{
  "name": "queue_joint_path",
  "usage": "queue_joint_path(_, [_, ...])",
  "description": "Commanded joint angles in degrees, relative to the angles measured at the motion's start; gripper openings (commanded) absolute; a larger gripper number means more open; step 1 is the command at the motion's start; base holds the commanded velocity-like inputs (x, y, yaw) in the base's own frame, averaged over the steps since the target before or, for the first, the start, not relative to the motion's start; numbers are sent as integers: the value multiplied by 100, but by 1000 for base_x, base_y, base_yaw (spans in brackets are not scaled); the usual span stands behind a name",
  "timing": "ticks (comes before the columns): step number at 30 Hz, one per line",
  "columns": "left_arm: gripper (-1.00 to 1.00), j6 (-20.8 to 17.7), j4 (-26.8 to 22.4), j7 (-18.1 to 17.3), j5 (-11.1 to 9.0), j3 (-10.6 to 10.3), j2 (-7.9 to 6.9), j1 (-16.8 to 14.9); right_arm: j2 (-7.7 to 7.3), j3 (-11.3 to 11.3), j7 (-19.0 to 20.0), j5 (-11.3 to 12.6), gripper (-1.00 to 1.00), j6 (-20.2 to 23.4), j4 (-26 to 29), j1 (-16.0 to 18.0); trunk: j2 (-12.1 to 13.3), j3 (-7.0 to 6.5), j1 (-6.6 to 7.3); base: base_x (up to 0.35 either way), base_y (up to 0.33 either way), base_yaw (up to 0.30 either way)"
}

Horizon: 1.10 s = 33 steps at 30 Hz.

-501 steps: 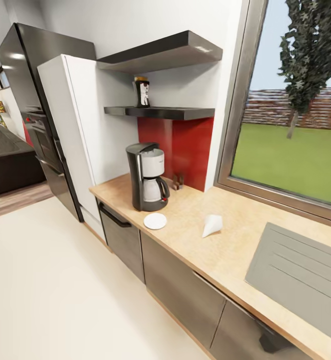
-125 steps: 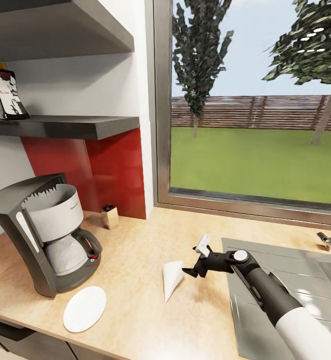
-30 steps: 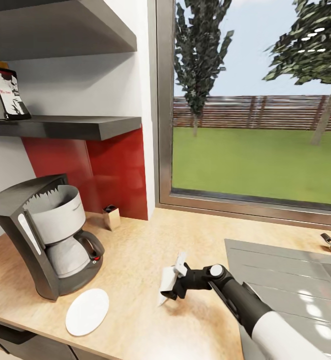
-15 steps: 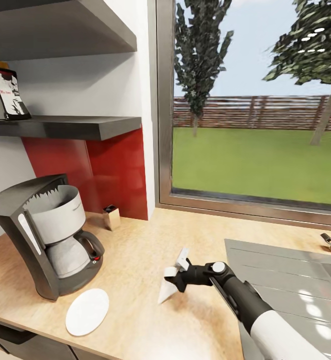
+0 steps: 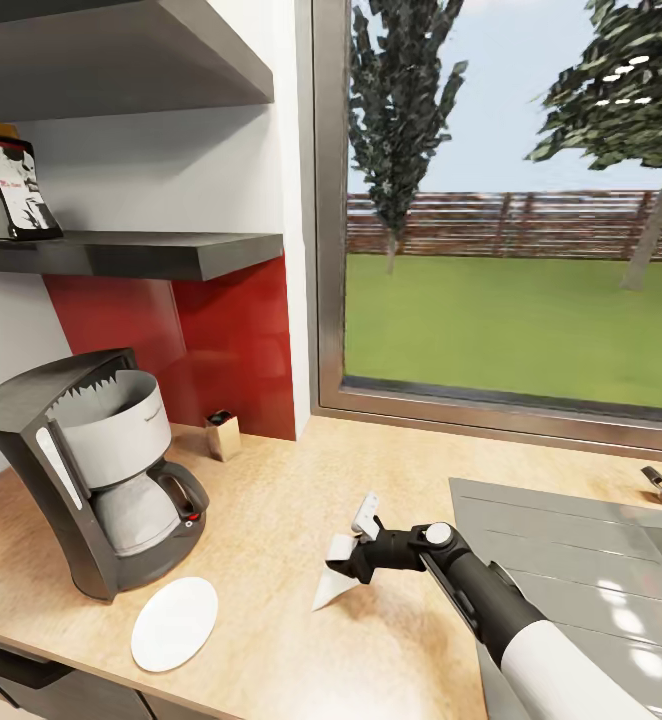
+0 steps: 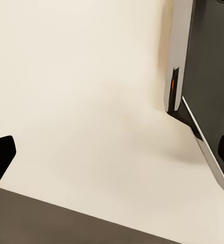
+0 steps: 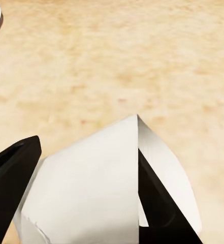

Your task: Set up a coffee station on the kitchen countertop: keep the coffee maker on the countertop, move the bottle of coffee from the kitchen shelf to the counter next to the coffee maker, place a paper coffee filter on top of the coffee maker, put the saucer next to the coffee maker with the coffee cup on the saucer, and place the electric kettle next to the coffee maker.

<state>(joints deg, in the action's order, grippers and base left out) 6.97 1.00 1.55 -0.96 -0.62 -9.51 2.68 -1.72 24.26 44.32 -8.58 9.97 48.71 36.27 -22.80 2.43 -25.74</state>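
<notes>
On the countertop (image 5: 271, 500), the coffee maker (image 5: 96, 480) stood with the saucer (image 5: 174, 623) just beside it, while the coffee bottle (image 5: 11, 185) sat on the shelf (image 5: 141, 252) above. The right gripper (image 5: 356, 545) was clamped on the paper filter (image 5: 333, 585), seemingly lifting its wide end. Most steps remained undone. The right wrist view showed fingers (image 7: 12, 178) straddling the filter's (image 7: 101, 188) opening; the left gripper's (image 6: 112, 152) tips stood apart over floor.

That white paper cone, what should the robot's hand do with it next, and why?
Probably lift it a little higher and carry it toward the tall dark grey coffee maker. The right tool seems to have the thin white paper cone between its fingers, while the cone's tip looks close to the light beige wood-look countertop.
</notes>
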Motion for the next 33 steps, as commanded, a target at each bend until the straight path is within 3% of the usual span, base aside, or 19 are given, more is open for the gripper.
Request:
queue_joint_path(1, [100,33,12,12,-9,-8,-1,-5,-4,9,14,-25,-100,31,13,3,-12,12,-4,0,0,0])
queue_joint_path(17, [100,33,7,12,-9,-8,-8,-5,0,9,18,-21,-100,31,42,3,-12,12,-4,0,0,0])
queue_joint_path(23, [100,33,9,12,-9,-8,-24,-5,52,-5,-11,-20,-100,101,812,3,-12,12,-4,0,0,0])
queue_joint_path(25, [100,33,7,12,-9,-8,-25,-5,90,-13,-21,-21,-100,300,1255,3,-12,12,-4,0,0,0])
queue_joint_path(28, [100,33,8,12,-9,-8,-29,-5,171,-19,-32,-24,-100,1038,1943,5,-12,12,-4,0,0,0])
queue_joint_path(33, [100,31,6,11,-9,-8,-101,-3,467,-162,-340,-37,-100,2248,3167,27,-12,12,-4,0,0,0])
